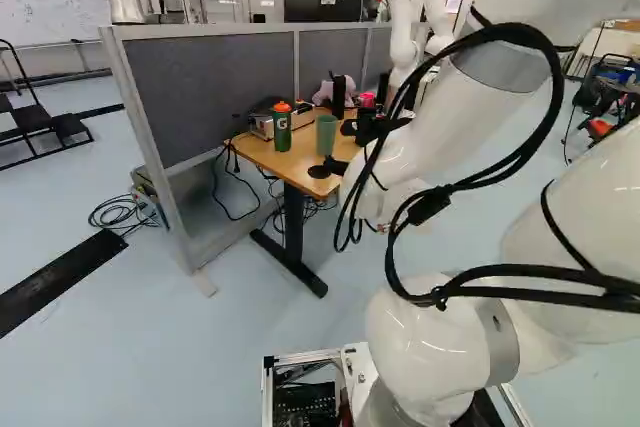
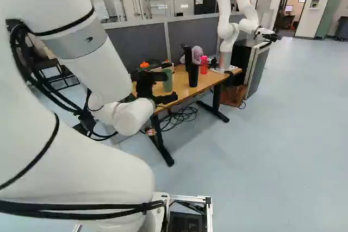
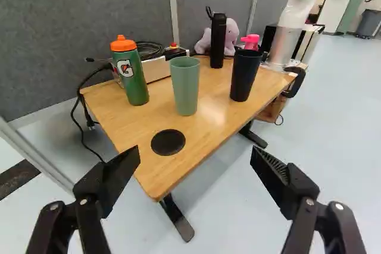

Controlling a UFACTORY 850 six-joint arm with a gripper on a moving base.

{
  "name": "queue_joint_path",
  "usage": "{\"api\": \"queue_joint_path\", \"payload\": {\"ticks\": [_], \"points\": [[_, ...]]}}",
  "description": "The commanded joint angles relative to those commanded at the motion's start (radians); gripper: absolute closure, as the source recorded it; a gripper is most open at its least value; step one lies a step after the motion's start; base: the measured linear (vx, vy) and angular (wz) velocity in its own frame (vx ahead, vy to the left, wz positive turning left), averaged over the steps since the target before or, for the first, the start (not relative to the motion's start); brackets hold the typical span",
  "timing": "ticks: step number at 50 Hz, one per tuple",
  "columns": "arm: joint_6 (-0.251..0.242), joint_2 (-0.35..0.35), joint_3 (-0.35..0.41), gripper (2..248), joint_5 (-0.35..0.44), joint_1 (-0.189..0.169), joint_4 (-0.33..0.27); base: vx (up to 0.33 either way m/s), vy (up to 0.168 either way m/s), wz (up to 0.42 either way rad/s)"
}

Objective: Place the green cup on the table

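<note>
Fingers of my gripper point(image 2: 170, 86) stand wide apart, so I have released my hold. In the wrist view, the green cup point(image 3: 186, 85) stands upright on the tabletop point(image 3: 205, 126), ahead of the gap between my fingers and apart from both. In the left base view I find it just above the middle of the frame; in the right base view it shows left of the middle, behind my gripper.

Nearer to me than the cup, a black disc point(image 3: 168, 142) lies flat on the wood. Beside the cup on one side stands a green bottle point(image 3: 132, 75) with an orange cap; on the other is a black cup point(image 3: 244, 75), upright and not touching it. Farther back I see a black bottle point(image 3: 218, 40), a pink plush toy point(image 3: 232, 35) and a pink bottle point(image 3: 250, 41).

A gray partition point(image 1: 215, 82) runs behind the tabletop, in the upper left and middle of the left base view. Another robot point(image 2: 225, 23), white like me, rises at the upper middle of the right base view. My white arm point(image 1: 420, 147) fills much of the left base view's right side.
</note>
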Motion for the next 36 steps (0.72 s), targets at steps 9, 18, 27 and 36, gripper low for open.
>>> {"api": "queue_joint_path", "payload": {"ticks": [9, 18, 27, 36], "points": [[0.0, 0.02, 0.018, 3, -0.005, -0.001, 0.0, 0.0, 0.0, 0.0], [0.0, 0.03, 0.027, 3, -0.008, -0.002, 0.0, 0.0, 0.0, 0.0], [0.0, 0.032, 0.029, 3, -0.009, -0.002, 0.0, 0.0, 0.0, 0.0], [0.0, 0.032, 0.029, 3, -0.009, -0.002, 0.0, 0.0, 0.0, 0.0]]}}
